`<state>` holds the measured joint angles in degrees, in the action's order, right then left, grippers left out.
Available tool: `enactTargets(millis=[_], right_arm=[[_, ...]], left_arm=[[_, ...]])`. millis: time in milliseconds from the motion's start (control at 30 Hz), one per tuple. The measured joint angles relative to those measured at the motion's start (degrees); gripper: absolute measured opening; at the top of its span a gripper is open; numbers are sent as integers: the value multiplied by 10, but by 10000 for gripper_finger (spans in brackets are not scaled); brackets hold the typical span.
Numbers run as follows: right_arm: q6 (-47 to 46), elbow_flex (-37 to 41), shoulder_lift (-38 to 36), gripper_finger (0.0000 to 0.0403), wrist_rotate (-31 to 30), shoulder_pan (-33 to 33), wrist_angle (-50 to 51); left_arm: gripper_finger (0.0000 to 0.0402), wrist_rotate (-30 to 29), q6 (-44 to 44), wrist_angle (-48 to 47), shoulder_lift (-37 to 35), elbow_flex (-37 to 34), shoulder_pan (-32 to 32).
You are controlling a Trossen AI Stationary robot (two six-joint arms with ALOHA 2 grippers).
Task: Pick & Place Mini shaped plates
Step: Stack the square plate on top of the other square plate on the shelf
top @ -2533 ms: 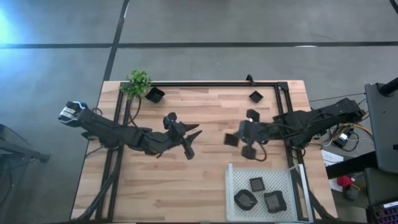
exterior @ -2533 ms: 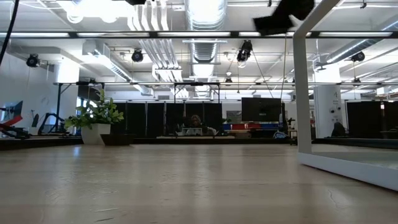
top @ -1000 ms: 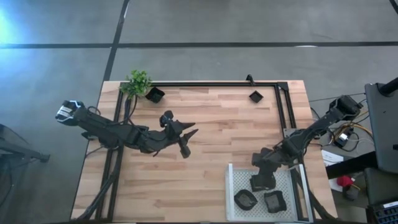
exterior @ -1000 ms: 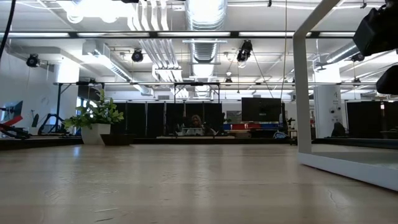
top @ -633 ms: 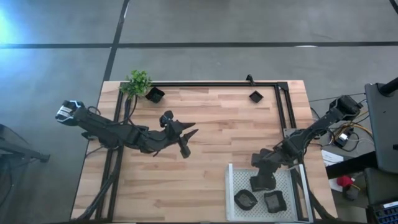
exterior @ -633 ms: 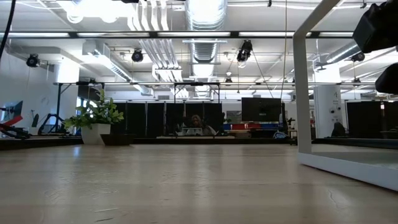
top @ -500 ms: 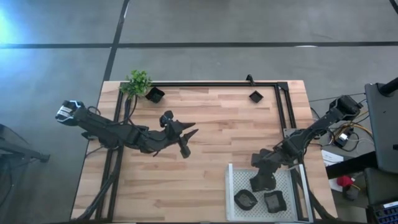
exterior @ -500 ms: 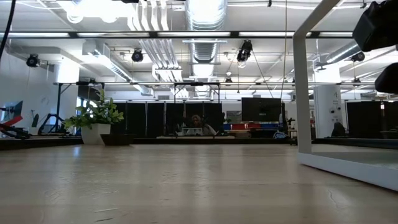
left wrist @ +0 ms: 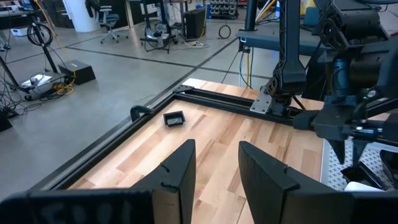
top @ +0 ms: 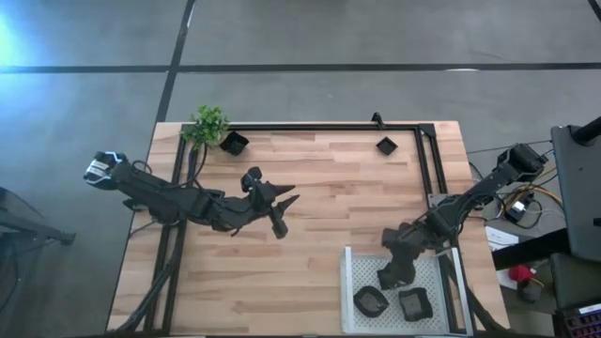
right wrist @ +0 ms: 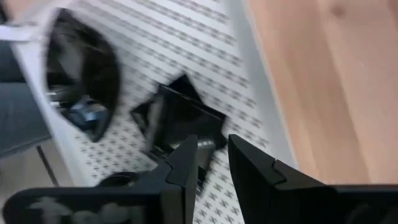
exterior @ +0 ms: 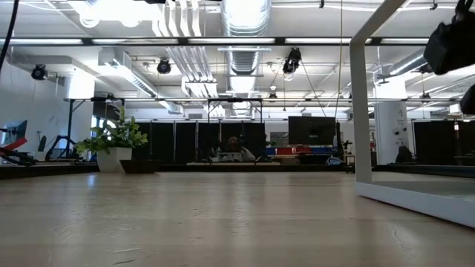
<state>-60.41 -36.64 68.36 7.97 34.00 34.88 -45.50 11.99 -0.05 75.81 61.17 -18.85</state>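
My right gripper (right wrist: 208,163) hangs over the white tray (top: 362,268), jaws narrow, above a square plate (right wrist: 183,118); left gripper (left wrist: 214,165) waits, jaws narrow.

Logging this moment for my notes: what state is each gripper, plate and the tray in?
Left gripper: open, empty, above mid-table.
Right gripper: open, over the tray.
White perforated tray: holds four black plates.
Square black plate: lying in the tray, beneath the right gripper.
Two small black plates: on the table's far edge.

Right tool (top: 392,274) hides a tray plate (partly).
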Motion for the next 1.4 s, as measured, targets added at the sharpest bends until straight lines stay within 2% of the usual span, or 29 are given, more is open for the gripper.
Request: enactTargets(millis=[300, 400, 567, 967, 1133, 1400], right_arm=[[-69, 0, 0, 69, 0, 0, 83], [-71, 1, 0, 68, 2, 0, 82], [-79, 3, -1, 70, 43, 0, 81], [-144, 20, 0, 66, 55, 0, 80], [-147, 21, 0, 65, 85, 0, 49], [-148, 25, 0, 63, 87, 0, 16]], left_arm=[[117, 0, 0, 0, 0, 0, 0], [117, 0, 0, 0, 0, 0, 0], [117, 0, 0, 0, 0, 0, 0], [117, 0, -2, 0, 0, 0, 0], [117, 0, -2, 0, 0, 0, 0], [117, 0, -2, 0, 0, 0, 0]])
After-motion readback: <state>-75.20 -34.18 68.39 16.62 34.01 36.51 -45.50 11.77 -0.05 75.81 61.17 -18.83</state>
